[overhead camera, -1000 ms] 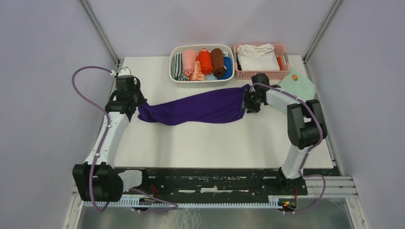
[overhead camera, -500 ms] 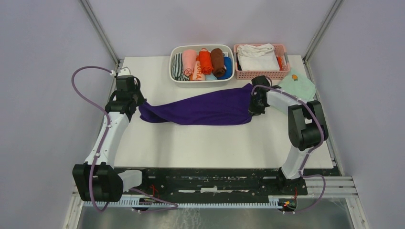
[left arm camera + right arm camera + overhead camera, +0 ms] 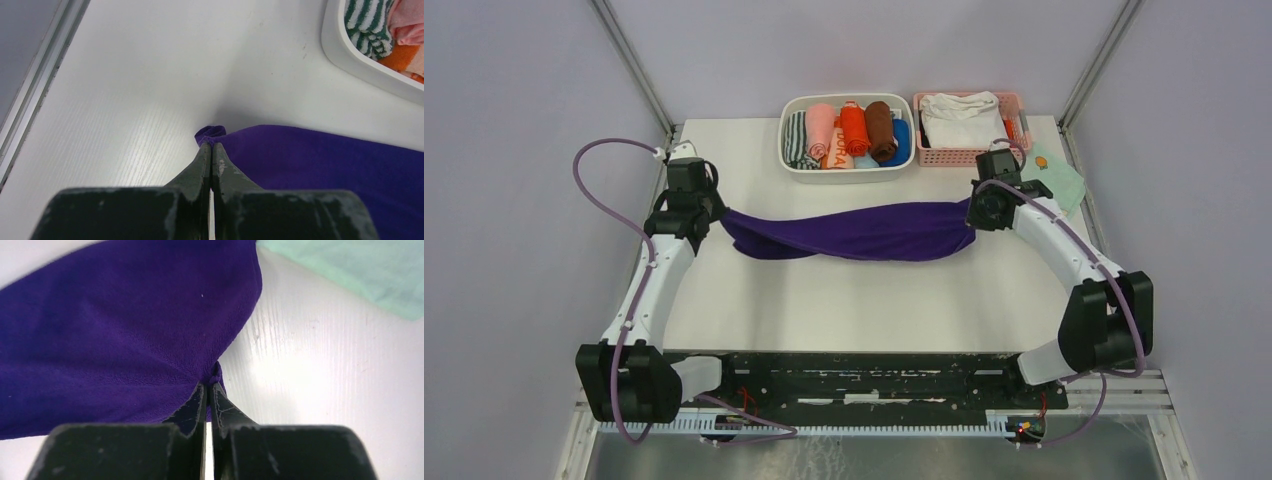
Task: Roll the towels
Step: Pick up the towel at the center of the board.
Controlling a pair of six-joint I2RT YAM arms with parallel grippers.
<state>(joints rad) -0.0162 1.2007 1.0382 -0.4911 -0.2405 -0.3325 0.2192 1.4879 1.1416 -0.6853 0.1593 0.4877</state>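
Observation:
The deep purple towel hangs stretched between my two grippers above the middle of the table. My left gripper is shut on its left corner, which bunches at the tips in the left wrist view. My right gripper is shut on its right corner, seen pinched in the right wrist view. The towel sags in the middle. A salmon-pink rolled towel lies in the white bin.
The white bin at the back holds several rolled cloths. A pink basket beside it holds a white folded cloth. A mint-green cloth lies at the back right, close to my right gripper; it also shows in the right wrist view.
My right gripper has moved right and back, pulling the purple towel's right corner outward. The towel is still stretched into a long band. The left gripper has held still.

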